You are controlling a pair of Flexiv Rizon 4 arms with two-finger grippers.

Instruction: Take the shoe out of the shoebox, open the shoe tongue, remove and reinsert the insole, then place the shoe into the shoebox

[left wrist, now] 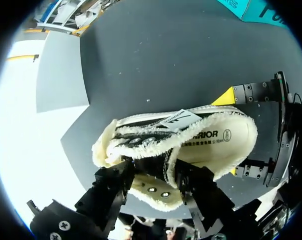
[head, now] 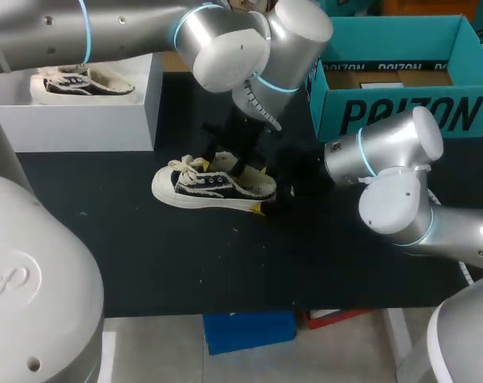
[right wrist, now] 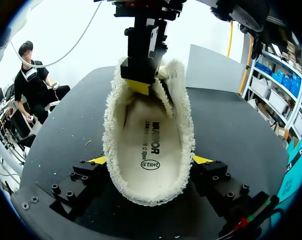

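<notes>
A black and white low sneaker (head: 213, 187) with a fleece lining lies on the black table, toe toward the left. My left gripper (head: 243, 166) comes down over its mouth. In the left wrist view the black, fleece-backed tongue (left wrist: 158, 162) fills the gap between the left gripper's (left wrist: 155, 175) fingers, which are closing on it from both sides. My right gripper (right wrist: 151, 161) straddles the heel, a yellow tip against each side of the collar. The printed insole (right wrist: 150, 145) lies flat inside the shoe. The teal shoebox (head: 401, 112) stands open at the back right.
A white box (head: 73, 120) at the back left carries a second sneaker (head: 81, 84). Bare black table (head: 225, 263) stretches in front of the shoe up to the near edge.
</notes>
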